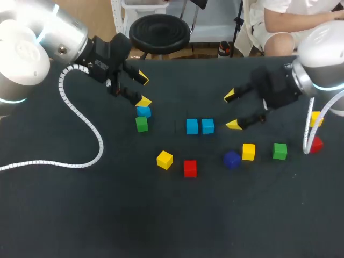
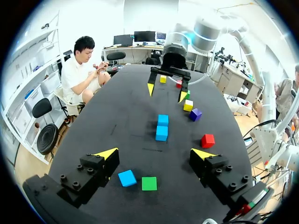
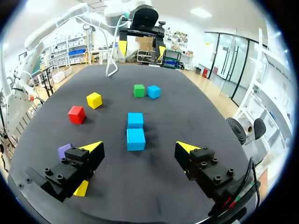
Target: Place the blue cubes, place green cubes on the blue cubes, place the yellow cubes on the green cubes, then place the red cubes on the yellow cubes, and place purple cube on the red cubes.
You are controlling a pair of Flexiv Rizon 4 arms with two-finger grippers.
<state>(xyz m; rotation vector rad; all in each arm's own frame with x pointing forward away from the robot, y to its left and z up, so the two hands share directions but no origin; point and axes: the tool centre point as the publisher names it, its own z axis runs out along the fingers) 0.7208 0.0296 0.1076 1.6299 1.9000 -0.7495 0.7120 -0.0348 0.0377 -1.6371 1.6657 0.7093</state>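
- Head view; clock directions are taken from the middle of the table (image 1: 80, 215).
- Every cube lies singly on the table; none has a long axis, so only the rows are logged.
- Blue pair (image 1: 192, 127): two blue cubes just beside each other at centre, row running 9–3.
- Left blue cube (image 1: 143, 112) sits at 9, with the left green cube (image 1: 141, 124) against its 6 side; this row runs 12–6.
- Yellow cube (image 1: 164, 159) and red cube (image 1: 190, 168) are at 7 of the blue pair, near each other but apart.
- Purple cube (image 1: 231, 159), mid yellow cube (image 1: 248, 151) and right green cube (image 1: 279, 151) form a loose row at 4–5 of the pair; the purple is just beside the yellow.
- Far yellow cube (image 1: 316, 119) and far red cube (image 1: 316, 144) are at 3 by the table edge, partly hidden by the right arm's cable (image 1: 307, 129).
- Left gripper (image 1: 142, 89): fingers spread wide and empty, pointing toward 4. One tip is just at 12 of the left blue cube. In the left wrist view that cube and the green one lie under the gap, touched by neither finger.
- Right gripper (image 1: 231, 110): spread wide and empty, pointing toward 9, at 2–3 of the blue pair, with its nearer tip close to the pair but apart.
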